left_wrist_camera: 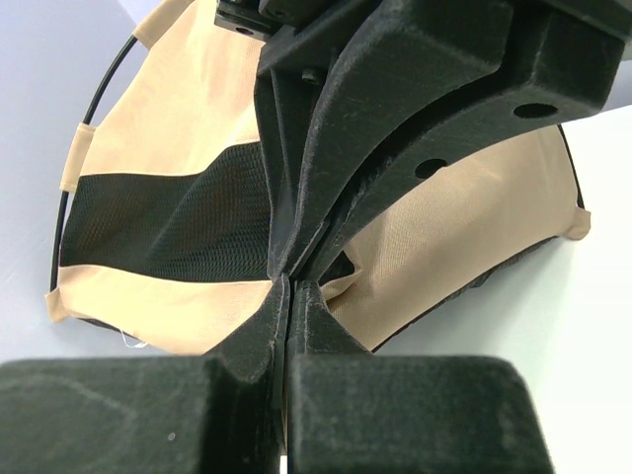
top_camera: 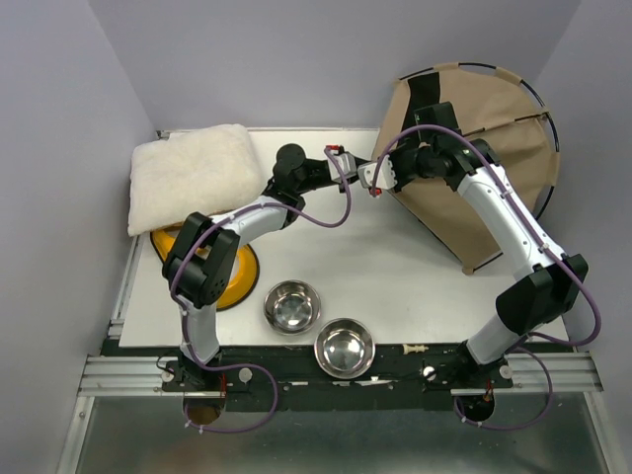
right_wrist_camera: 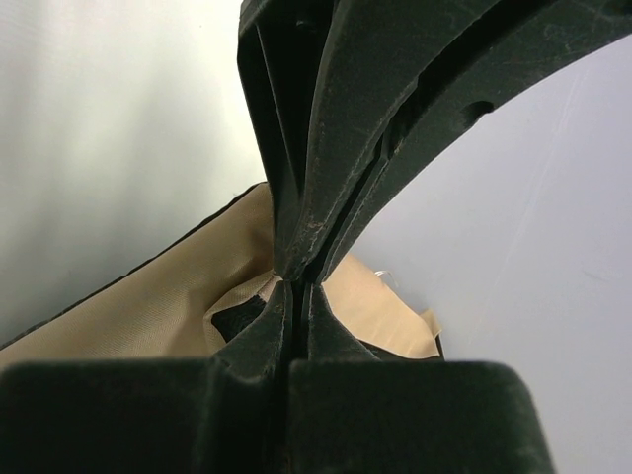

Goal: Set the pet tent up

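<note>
Tan fabric, top view: the pet tent [top_camera: 518,148] sits at the far right corner of the white table [top_camera: 395,267]. It is tilted against the walls, with thin black poles [top_camera: 541,99] bowed round its outer edge.
Left arm, top view: the left gripper [top_camera: 383,180] reaches across the table and meets the tent's near-left edge.
Right arm, top view: the right gripper [top_camera: 432,114] lies over the tent's upper panel. How its fingers stand cannot be read from this angle.
Other items, top view: a cream cushion [top_camera: 188,183] lies at the far left corner. A yellow disc [top_camera: 237,281] lies partly under the left arm. A steel bowl [top_camera: 292,306] and a second bowl [top_camera: 344,348] stand close together near the front edge.
Left gripper, left wrist view: the fingers are pressed together with no gap at the tips [left_wrist_camera: 291,279]. Tan cloth puckers there, so the gripper is clamped on a fold of the tent.
Tent, left wrist view: a black mesh panel [left_wrist_camera: 158,222] crosses the fabric, and a pole runs in an arc along the left side. The lower right corner rests on the table.
Right gripper, right wrist view: the fingers are closed tight [right_wrist_camera: 296,279]. Tent cloth [right_wrist_camera: 128,316] bunches at the tips around a dark fold, gripped at the tent's edge.
Background, right wrist view: the white table on the left and a pale wall on the right.
</note>
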Controlling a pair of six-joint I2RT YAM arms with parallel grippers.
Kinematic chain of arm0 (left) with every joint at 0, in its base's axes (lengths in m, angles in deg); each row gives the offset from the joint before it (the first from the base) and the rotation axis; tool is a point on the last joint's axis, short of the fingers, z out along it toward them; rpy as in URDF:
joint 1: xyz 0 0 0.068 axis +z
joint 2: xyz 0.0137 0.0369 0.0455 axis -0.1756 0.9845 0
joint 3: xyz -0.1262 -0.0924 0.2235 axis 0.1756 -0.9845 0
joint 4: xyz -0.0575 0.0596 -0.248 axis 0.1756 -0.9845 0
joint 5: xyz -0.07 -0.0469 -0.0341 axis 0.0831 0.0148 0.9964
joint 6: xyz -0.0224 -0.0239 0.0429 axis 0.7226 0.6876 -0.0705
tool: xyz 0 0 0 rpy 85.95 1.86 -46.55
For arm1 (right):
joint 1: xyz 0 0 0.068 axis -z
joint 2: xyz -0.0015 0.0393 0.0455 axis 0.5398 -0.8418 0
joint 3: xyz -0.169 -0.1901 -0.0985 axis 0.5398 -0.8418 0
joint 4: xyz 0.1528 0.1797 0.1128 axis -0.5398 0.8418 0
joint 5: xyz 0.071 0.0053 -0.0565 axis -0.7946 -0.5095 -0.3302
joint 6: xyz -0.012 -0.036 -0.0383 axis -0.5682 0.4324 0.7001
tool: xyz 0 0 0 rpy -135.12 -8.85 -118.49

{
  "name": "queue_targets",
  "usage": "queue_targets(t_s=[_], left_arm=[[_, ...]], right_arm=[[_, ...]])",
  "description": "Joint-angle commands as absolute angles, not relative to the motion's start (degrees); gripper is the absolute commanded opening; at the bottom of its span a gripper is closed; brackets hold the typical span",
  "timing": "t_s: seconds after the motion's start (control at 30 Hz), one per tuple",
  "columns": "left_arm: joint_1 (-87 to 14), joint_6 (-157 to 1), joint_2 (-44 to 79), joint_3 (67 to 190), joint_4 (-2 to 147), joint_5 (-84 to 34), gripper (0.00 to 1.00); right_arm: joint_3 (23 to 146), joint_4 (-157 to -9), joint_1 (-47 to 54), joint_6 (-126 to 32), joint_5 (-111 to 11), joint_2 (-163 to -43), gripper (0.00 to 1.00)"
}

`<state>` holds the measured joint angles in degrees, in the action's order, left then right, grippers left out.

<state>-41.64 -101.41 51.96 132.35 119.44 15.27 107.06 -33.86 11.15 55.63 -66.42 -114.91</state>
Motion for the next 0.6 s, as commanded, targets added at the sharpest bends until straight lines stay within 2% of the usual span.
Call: queue_targets(t_s=[0.0,0.23,0.27,0.3,0.33,0.37,0.57], left_arm=[[-40.1,-101.9,50.7,128.6,116.4,12.3,0.00],[-39.2,-100.8,50.0,126.2,119.3,13.6,0.00],[-39.2,-101.0,50.0,126.4,119.1,13.9,0.03],[-39.2,-100.9,50.0,126.7,119.2,13.8,0.16],[-39.2,-100.5,50.1,126.8,119.8,13.8,0.33],[-39.3,-100.5,50.2,127.1,120.0,13.8,0.40],[-39.7,-101.2,51.5,130.7,117.4,12.8,0.41]], right_arm=[[108.9,-34.4,11.9,54.0,-67.4,-113.6,0.01],[108.9,-34.8,13.3,54.1,-68.7,-113.1,0.01],[108.8,-34.7,13.3,54.1,-68.8,-113.1,0.01],[108.5,-34.7,13.3,54.2,-69.2,-113.0,0.01],[108.4,-34.7,13.4,54.3,-69.8,-112.8,0.01],[108.2,-34.5,13.3,54.5,-70.3,-112.7,0.01],[108.3,-33.0,13.3,55.0,-71.4,-112.7,0.00]])
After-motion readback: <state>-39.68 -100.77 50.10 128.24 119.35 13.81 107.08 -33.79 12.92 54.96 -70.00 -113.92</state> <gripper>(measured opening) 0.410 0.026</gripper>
